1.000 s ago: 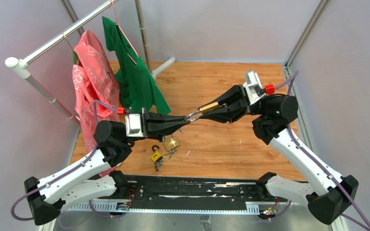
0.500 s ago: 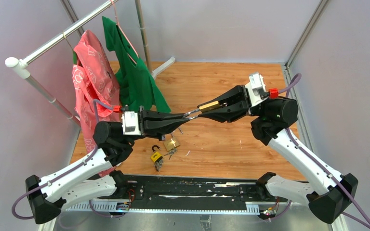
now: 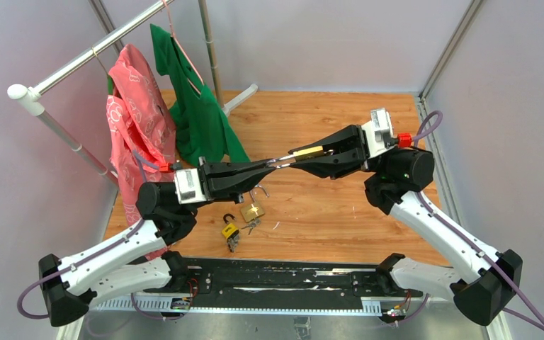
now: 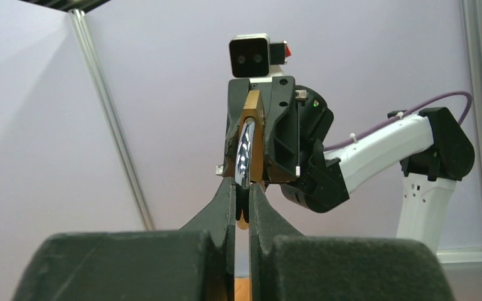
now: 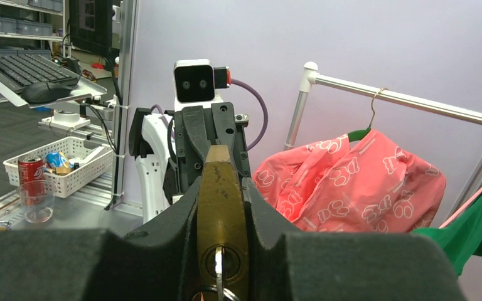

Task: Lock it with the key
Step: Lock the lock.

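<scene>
Right pincer (image 3: 299, 157) clamps the brass padlock (image 5: 221, 207) in mid-air above the desk (image 3: 340, 205), its long axis running arm to arm. Key (image 5: 218, 276) sits at the right-wrist end; shackle (image 4: 246, 150) points at the left pincer (image 4: 242, 191), which is pinched shut on its tip. Count: three locks, one held and two lying loose, a brass spare (image 3: 253, 211) and a yellow spare (image 3: 229, 230); one key seated.

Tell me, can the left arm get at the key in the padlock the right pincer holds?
Probably not. The key sits in the end of the brass padlock that faces back into the right pincer, while the shut left pincer is at the opposite end, by the shackle.
</scene>
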Action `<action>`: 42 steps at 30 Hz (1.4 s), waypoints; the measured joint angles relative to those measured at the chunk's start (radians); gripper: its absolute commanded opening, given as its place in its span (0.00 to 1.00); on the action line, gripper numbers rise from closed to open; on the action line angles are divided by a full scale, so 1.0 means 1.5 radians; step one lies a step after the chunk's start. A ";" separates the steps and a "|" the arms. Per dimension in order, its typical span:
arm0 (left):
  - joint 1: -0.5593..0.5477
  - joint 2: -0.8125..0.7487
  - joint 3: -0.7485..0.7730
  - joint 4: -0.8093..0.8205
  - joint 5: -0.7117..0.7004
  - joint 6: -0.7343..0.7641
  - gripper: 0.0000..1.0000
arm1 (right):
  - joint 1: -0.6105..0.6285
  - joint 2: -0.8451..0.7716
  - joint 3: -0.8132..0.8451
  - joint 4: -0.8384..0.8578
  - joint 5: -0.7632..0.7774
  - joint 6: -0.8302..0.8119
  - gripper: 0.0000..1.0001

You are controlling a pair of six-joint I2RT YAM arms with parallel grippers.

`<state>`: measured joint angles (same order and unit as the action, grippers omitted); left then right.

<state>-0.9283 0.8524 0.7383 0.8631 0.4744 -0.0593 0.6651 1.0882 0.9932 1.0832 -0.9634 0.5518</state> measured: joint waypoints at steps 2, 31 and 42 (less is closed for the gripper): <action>-0.011 0.002 -0.001 0.013 -0.013 0.002 0.00 | 0.003 0.002 0.000 0.014 0.005 0.002 0.00; -0.055 0.092 0.016 0.195 -0.031 -0.060 0.00 | 0.028 -0.022 0.023 -0.011 0.045 -0.038 0.00; -0.068 0.083 0.016 0.196 0.004 0.113 0.00 | 0.030 -0.017 0.045 -0.089 -0.021 -0.098 0.00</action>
<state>-1.0306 0.9771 0.7616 1.1568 0.4797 0.1108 0.7094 1.0626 1.0607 0.9504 -0.9951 0.4053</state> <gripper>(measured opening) 0.047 0.244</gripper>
